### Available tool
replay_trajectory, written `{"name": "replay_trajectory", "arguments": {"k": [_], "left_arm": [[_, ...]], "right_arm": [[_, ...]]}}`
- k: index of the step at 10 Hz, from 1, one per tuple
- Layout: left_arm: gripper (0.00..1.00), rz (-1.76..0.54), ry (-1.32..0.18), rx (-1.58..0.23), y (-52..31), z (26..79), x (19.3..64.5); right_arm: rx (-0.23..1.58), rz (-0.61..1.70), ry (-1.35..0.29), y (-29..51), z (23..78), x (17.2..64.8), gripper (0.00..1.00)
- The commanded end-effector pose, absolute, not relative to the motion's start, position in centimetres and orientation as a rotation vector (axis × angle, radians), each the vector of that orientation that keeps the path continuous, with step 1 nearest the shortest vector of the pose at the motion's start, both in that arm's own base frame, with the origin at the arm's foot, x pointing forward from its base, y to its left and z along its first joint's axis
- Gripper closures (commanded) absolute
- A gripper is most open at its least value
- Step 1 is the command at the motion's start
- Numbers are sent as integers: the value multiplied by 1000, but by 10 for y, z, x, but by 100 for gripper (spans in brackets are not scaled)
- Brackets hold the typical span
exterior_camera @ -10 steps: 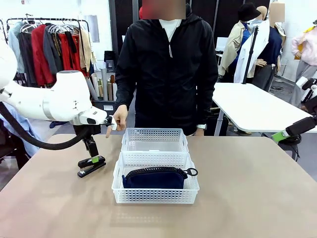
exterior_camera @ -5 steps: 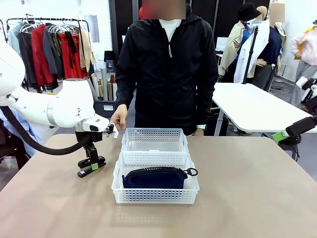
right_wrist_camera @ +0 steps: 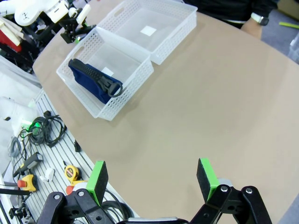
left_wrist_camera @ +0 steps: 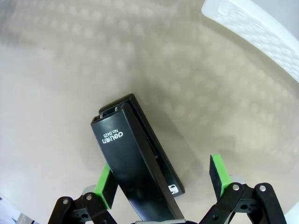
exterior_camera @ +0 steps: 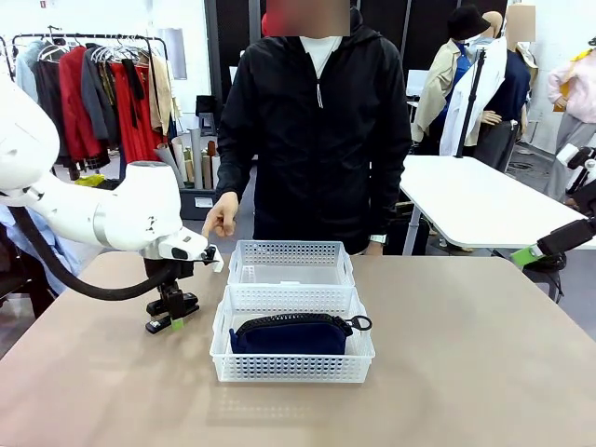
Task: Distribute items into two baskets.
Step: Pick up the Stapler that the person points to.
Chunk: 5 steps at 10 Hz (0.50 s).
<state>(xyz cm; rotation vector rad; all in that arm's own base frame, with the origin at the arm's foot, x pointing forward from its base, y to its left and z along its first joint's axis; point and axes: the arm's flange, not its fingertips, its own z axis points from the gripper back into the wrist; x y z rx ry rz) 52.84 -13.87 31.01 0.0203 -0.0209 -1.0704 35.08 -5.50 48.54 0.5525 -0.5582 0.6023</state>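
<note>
The stapler (exterior_camera: 154,326) lies flat on the table (exterior_camera: 466,372), left of the near basket (exterior_camera: 291,372) and a little apart from its wall. The left gripper (exterior_camera: 173,315) is down over it with its jaws spread wide. In the left wrist view the stapler (left_wrist_camera: 135,158) runs lengthwise between the green pads (left_wrist_camera: 105,184): one pad is right against its side and the other stands well clear, so nothing is clamped. A corner of a basket rim (left_wrist_camera: 261,32) shows at the top right, across bare table from the stapler.

The pouch (exterior_camera: 289,335) lies in the near basket, its ring pull toward the basket's right end. The far basket (exterior_camera: 291,251) touches the near one at its back and holds only a small white label.

The person (exterior_camera: 317,121) stands at the far edge. One hand (exterior_camera: 221,216) hangs above the table edge, behind the left arm and near the far basket's left corner.

The right gripper (right_wrist_camera: 152,179) hangs off to the table's right side, wide open and holding nothing. Its own view looks across bare tabletop to both baskets and the pouch (right_wrist_camera: 93,79). Cables (right_wrist_camera: 42,123) and a yellow tape measure (right_wrist_camera: 71,172) lie below the table edge.
</note>
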Motion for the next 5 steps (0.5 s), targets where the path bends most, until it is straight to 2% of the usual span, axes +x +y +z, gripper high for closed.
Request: {"name": "replay_trajectory", "arguments": {"k": [1, 3, 5], "left_arm": [[5, -1060, -18, 46, -141, 313, 531], [29, -1060, -27, 43, -141, 314, 531], [66, -1058, -32, 40, -141, 315, 533]], "right_arm": [[556, 605, -556, -55, 486, 351, 0], [556, 605, -556, -55, 486, 351, 0], [556, 605, -556, -55, 486, 351, 0]]}}
